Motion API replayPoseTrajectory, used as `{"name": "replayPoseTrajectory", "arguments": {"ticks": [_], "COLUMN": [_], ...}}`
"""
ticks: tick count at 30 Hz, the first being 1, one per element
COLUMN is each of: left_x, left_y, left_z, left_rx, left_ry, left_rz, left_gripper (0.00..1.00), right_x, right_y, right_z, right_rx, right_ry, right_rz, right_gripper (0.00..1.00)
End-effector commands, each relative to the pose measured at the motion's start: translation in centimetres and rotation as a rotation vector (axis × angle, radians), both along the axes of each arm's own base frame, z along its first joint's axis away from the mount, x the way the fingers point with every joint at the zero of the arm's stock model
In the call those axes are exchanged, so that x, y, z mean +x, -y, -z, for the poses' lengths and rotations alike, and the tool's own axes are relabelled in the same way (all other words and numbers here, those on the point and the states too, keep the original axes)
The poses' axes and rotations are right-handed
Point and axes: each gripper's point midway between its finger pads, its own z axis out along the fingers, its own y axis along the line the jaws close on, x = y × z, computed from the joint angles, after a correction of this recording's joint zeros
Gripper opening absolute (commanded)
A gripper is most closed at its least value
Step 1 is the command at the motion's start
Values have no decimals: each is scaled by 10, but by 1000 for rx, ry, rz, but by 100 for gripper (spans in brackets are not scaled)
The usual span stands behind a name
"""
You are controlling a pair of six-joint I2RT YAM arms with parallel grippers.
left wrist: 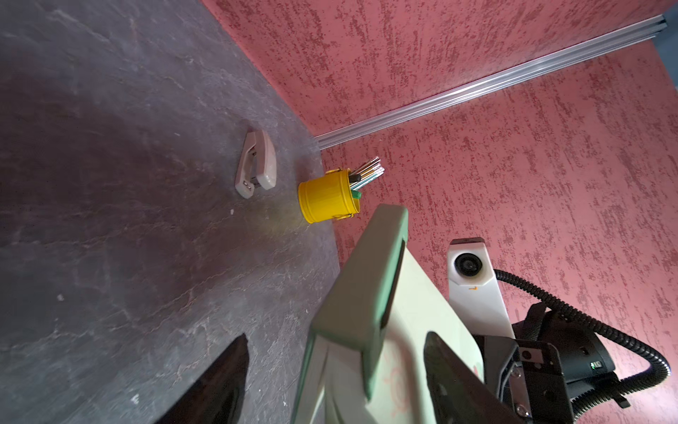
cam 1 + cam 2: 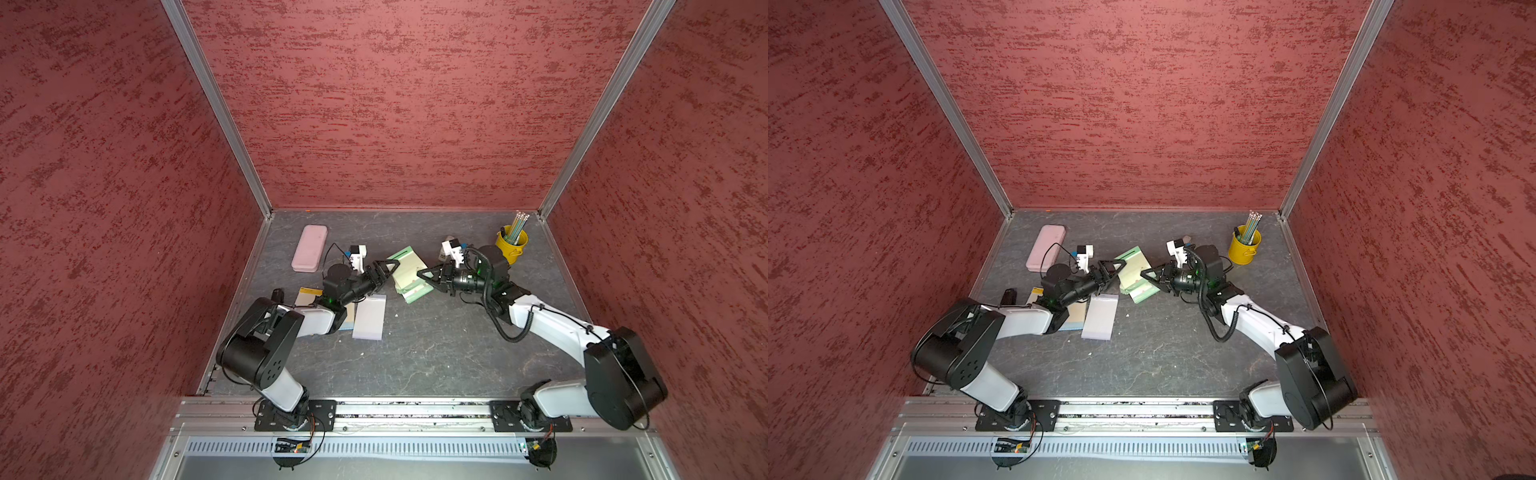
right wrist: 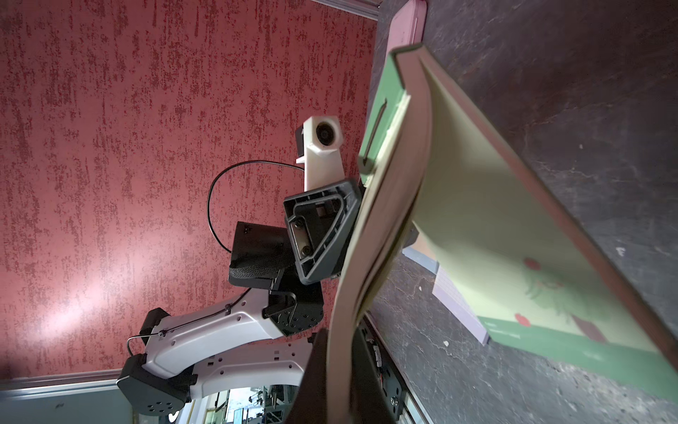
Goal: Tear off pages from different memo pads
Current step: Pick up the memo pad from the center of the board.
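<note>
The green memo pad hangs tilted and splayed between both grippers at mid-table. My right gripper is shut on a curved bundle of its pale pages. The rest of the pad slopes toward the table. My left gripper is open, its jaws straddling the pad's green top strip with a gap on one side. A lilac pad lies flat by the left arm. A yellow-strip pad and a blue-edged one are partly hidden under that arm.
A pink case lies at the back left. A yellow cup of pencils stands in the back right corner. A beige stapler lies on the table near it. Red walls enclose three sides.
</note>
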Motion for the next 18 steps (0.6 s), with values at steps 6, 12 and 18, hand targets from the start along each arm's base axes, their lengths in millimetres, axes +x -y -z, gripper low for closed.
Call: {"name": "replayPoseTrajectory", "arguments": {"ticks": [6,12,18], "left_x": [5,6,10], "left_y": [4,4,7], "left_z": [-12,-13,-15], "left_rx": [-39,-40,-33], "left_ry": [54,56,60], "left_rz": [28,43,64], "left_gripper": [56,41,37], "right_x": [-9,-9,-11], "right_y": [-2,-2,-1], "right_z": [-6,-1,10], "right_rx": [32,29,12], "right_ry": [33,29,12], "right_rz": [-31,-28,-34], "right_gripper": [0,0,0]}}
